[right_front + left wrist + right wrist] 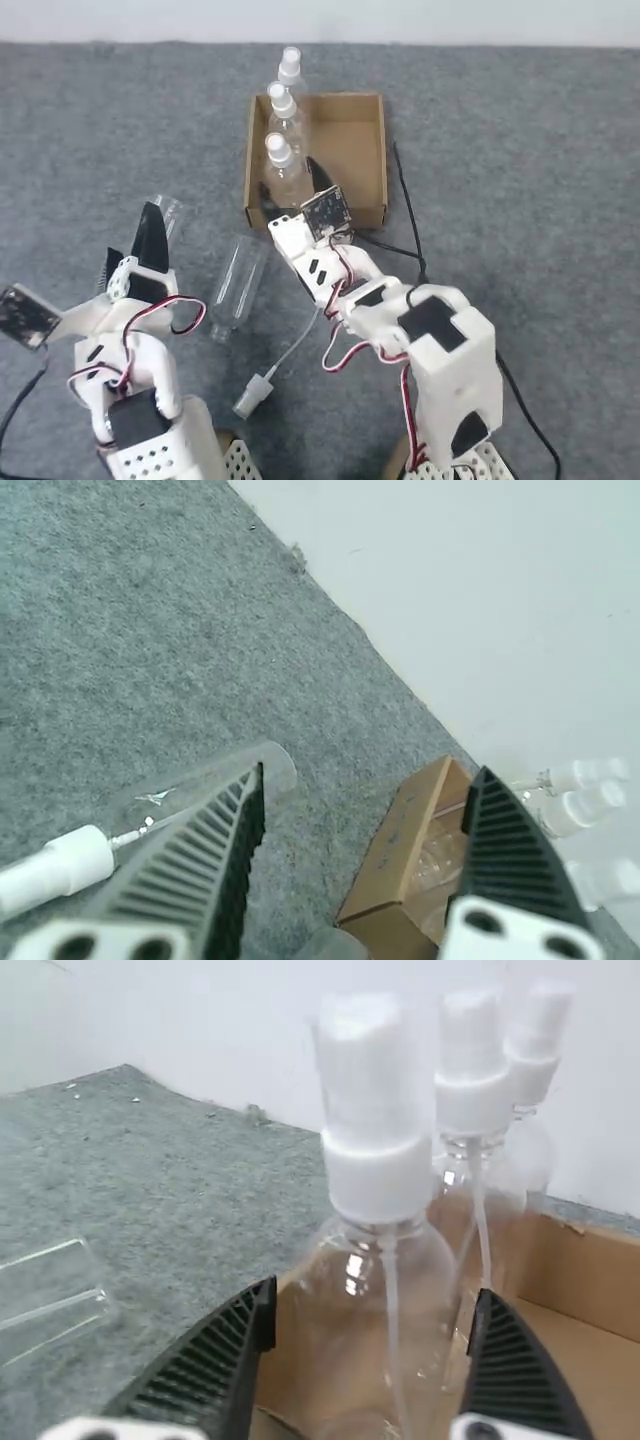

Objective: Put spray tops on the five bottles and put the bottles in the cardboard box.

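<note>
Nearest me, a loose spray top [258,388] and an uncapped bottle [234,285] lie apart on the carpet, not yet joined. The left gripper [130,232] is spread and holds nothing.

The right gripper [372,1298] is spread either side of the front capped bottle [288,178], which stands in the cardboard box [383,160].

My judgement: keep the jaws wide and lift straight up, so the row is not tipped.

The left gripper [130,232] hides most of one capped bottle [168,208]; the right gripper [288,176] covers the base of the nearest boxed bottle [281,158]; the farthest spray top [540,1022] is blurred.
</note>
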Controlling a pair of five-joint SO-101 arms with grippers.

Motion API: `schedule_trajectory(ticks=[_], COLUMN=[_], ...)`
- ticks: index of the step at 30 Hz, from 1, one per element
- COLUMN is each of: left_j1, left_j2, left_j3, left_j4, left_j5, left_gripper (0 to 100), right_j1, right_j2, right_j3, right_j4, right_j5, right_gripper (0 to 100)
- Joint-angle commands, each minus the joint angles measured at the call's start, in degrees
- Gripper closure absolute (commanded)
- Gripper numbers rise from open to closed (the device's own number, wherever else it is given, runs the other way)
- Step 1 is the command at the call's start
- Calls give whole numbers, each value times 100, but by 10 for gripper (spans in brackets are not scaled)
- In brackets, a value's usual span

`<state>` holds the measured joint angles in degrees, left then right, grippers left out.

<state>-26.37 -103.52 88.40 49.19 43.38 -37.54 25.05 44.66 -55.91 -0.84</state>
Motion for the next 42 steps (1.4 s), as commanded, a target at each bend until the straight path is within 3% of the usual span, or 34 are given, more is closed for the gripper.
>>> schedule_trajectory(ticks=[1,11,16,22,37,42], left_j1=[9,9,9,9,9,9], left_j2=[-88,-88,-88,-88,-88,-88], left_j3=[-57,-57,-57,-57,-57,-57], left_j4=[-202,-202,-202,-202,-202,-202], left_j5=[-53,-53,-53,-53,-53,-53], left_gripper=[702,702,702,702,702,702], right_j1=[-136,-119,-136,-145,-224,-462], right_j2=[-690,-1587,-2220,-2826,-4673,-5569], right_j3=[114,545,1046,1618,2980,3182], right_j4=[22,892,936,945,971,2053], right_j5=[97,62,88,88,624,624], right_gripper=[746,745,740,608,607,606])
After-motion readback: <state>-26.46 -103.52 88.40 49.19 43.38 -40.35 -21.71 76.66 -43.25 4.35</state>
